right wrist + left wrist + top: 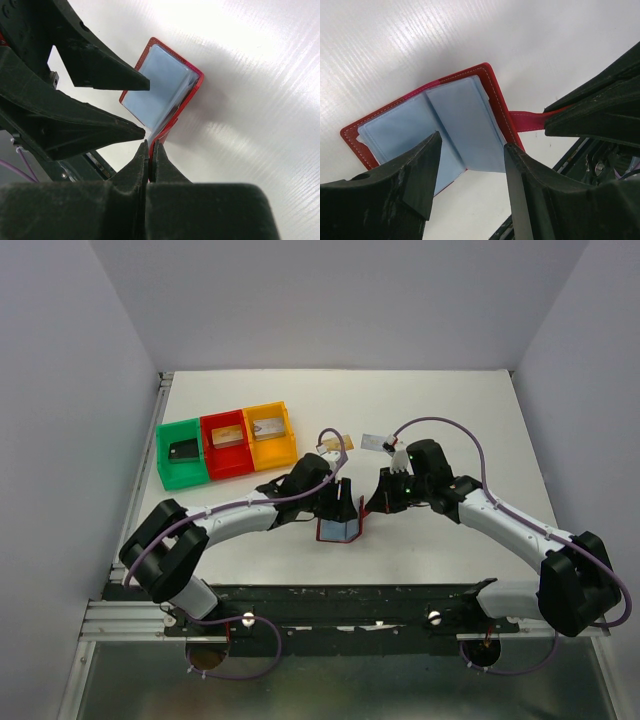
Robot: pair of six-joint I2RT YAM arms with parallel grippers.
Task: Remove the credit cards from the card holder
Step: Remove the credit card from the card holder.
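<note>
Card holder [338,528] sitting open, right gripper [150,150] pinching its red snap tab [527,120], left gripper [472,142] hovering unclenched, jaws straddling its blue inner leaves, gold credit card [333,445] and silver credit card [374,441] lying just beyond it

Lost snap tab [527,120] end inside right hand [151,145], card holder [465,117] far edge behind left hand [472,142], credit cards [335,445] detail to distance.

Left claw [472,145] spread wide, right claw [151,148] pinched tight — both angled inward
</note>
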